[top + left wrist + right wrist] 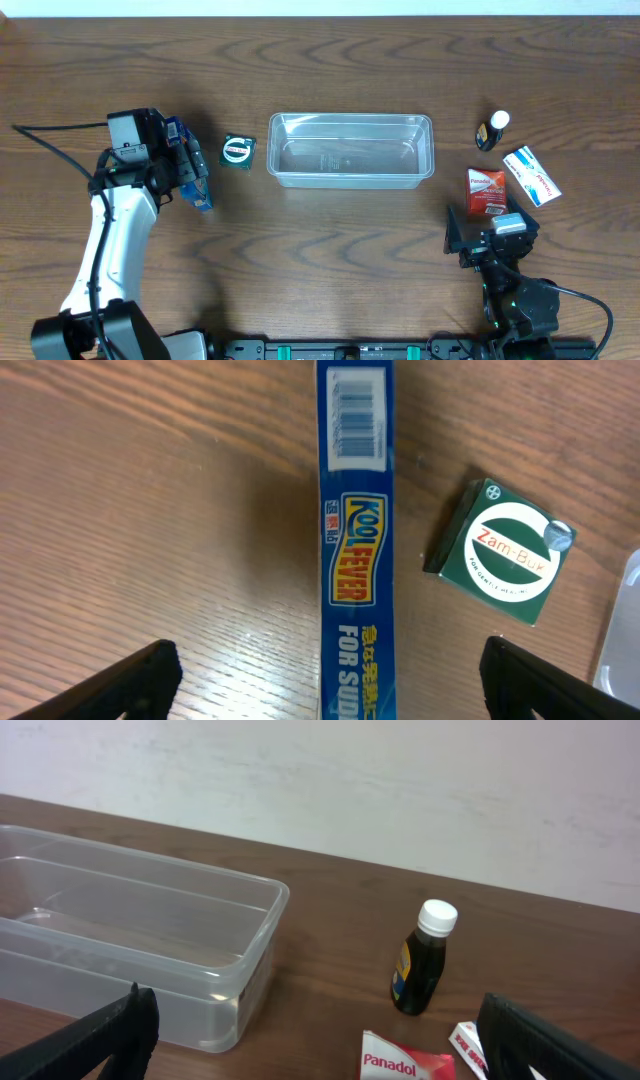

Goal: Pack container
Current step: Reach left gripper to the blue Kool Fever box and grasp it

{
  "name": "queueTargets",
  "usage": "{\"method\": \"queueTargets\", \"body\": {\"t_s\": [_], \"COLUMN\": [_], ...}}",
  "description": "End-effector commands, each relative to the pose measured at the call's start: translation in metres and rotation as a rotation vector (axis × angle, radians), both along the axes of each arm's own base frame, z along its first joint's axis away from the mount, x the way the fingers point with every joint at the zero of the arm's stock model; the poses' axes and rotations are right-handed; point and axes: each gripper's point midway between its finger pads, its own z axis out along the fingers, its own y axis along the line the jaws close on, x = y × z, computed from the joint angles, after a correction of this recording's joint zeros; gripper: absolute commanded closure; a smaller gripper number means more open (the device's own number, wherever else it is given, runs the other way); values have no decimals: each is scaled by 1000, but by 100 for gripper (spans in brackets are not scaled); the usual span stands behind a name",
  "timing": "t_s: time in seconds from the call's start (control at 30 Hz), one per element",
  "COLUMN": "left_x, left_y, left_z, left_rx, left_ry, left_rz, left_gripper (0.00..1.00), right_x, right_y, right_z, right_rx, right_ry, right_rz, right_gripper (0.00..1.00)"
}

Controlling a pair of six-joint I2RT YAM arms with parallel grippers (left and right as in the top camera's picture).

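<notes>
The container (350, 150) sits in the middle of the table (330, 270), long side running left to right, between the two arms. It is clear plastic, shallow, with rounded corners and a rim, and it is empty, so the wood grain shows through its floor. Only the overhead view gives its whole outline. The right wrist view catches one end from low down, and the left wrist view shows just a sliver at the frame's edge.

Near its left end lies a green box (505, 550), apart from it; the left wrist view alone makes the label readable, Zam-Buk. Further left a blue box (357, 540) marked Kool Fever stands on its narrow edge. The left claw (328, 665) straddles it, fingers (140, 680) spread wide with bare wood on either side — open, gripping nothing.

To the container's right are a dark bottle (425, 960) with a white cap, a red pack (487, 192) reading Panadol, and a white pack (531, 175). The right claw (318, 1020) hangs low near them — open, empty.
</notes>
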Motion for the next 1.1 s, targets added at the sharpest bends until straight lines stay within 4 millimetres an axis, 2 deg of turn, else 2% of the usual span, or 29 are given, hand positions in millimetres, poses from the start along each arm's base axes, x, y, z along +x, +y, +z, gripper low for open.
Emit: {"method": "queueTargets", "body": {"t_s": [0.0,0.23,0.37,0.5,1.07], "left_x": [4,5,8,11,19], "left_y": [-2,-3,-2,-1,0], "left_z": [-2,-10,-8,-7,-5], "left_rx": [-31,-38,-35,-33,-26], "left_ry": [1,20,5,-5,-39], "left_rz": [13,12,12,12,11], "left_gripper": [13,43,45,56,56], "right_x": [0,0,0,0,0], "right_y": [-1,-1,-1,-1,-1], "right_z": [-1,-1,-1,-1,-1], "right_rx": [-9,-10,-10,-9,-9], "right_ry": [-1,-2,-1,-1,-1], "right_rz": [-4,-4,-4,-4,-4], "right_gripper": [1,1,1,1,1]}}
